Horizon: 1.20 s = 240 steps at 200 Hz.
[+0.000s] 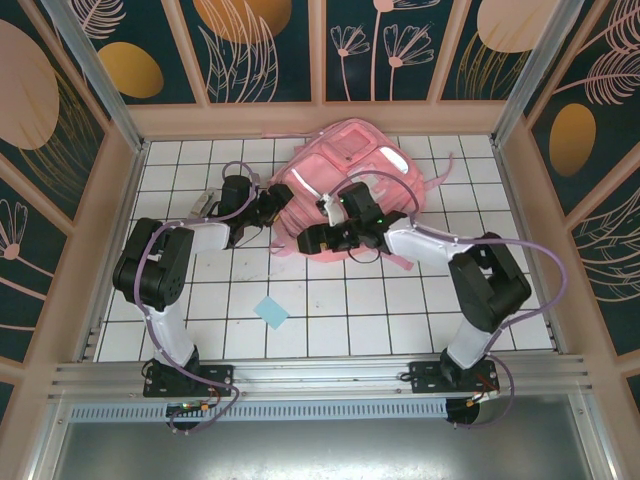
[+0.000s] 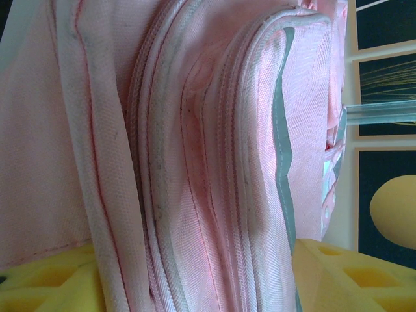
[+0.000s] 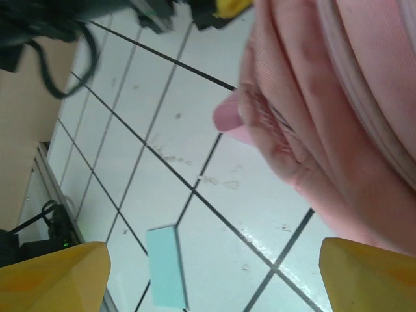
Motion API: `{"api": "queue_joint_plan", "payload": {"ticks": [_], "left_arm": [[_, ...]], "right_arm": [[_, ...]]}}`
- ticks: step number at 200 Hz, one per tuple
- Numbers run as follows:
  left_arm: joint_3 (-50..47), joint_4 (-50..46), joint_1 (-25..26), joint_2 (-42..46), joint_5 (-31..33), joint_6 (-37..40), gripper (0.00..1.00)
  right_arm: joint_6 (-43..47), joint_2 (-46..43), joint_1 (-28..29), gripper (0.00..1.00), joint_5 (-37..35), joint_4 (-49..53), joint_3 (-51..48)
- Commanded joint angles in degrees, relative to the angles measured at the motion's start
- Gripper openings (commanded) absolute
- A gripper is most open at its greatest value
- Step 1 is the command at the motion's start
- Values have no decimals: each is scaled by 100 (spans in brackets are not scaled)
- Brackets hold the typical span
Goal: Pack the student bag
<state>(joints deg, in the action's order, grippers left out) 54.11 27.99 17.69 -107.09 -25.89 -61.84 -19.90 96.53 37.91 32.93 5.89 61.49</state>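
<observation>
student bag (image 2: 195, 162) (close up) runs off top and bottom.

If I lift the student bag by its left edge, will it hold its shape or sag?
Probably sags: the student bag lies slumped, its woven fabric folded in soft ridges in the left wrist view. Likely light for its size, since it looks slack, not bulging. The loose strap end may trail and drag on the tiled table.

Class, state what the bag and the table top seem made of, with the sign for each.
Bag: pink woven cloth, matte; weave and stitched seams show. Table top: probably glazed white tile or a tile-printed sheet; glossy, with dark grid lines.
</observation>
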Motion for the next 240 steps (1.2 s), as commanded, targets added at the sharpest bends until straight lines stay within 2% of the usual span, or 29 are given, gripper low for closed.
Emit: {"api": "queue_joint_plan", "payload": {"ticks": [1, 19, 36, 39, 56, 81, 109, 129, 154, 170, 184, 203, 230, 240], "left_arm": [[126, -575, 84, 212, 76, 416, 67], [339, -1337, 86, 488, 497, 1064, 65], [512, -2079, 170, 786, 939, 1846, 61], [553, -2225, 196, 834, 1021, 1984, 61], [751, -2840, 452, 1073, 1507, 2735, 57], [1016, -3357, 882, 1148, 1970, 3458, 50], [1064, -3397, 1123, 1121, 1965, 3770, 48], [1046, -3261, 1226, 1030, 1898, 3898, 50], [964, -2914, 1226, 798, 1711, 3693, 51], [880, -2654, 1227, 640, 1531, 3546, 51], [847, -2508, 1236, 536, 1407, 3507, 51], [821, -2458, 1242, 418, 1380, 3579, 48], [762, -2464, 1252, 358, 1331, 3717, 48], [760, -2509, 1284, 385, 1330, 3807, 48]], "right_arm": [[100, -419, -202, 84, -325, 353, 179], [-45, -519, -439, 84, -966, 580, 154], [-572, -549, -627, 84, -1774, 752, 116], [-663, -548, -795, 83, -1844, 751, 98], [-1111, -503, -1099, 74, -1995, 480, -29], [-1476, -223, -1204, 59, -2295, 220, 123], [-1883, 173, -1238, 48, -2491, 243, 481], [-2097, 294, -1228, 47, -2667, 189, 489], [-2283, 291, -1241, 48, -3124, -13, 256], [-2393, 356, -1283, 47, -2871, -455, 93], [-2470, 465, -1267, 39, -2722, -645, 122], [-2575, 628, -1251, 34, -2648, -671, 285], [-2684, 866, -1259, 33, -2431, -703, 415], [-2733, 911, -1257, 19, -2330, -767, 412]]}}
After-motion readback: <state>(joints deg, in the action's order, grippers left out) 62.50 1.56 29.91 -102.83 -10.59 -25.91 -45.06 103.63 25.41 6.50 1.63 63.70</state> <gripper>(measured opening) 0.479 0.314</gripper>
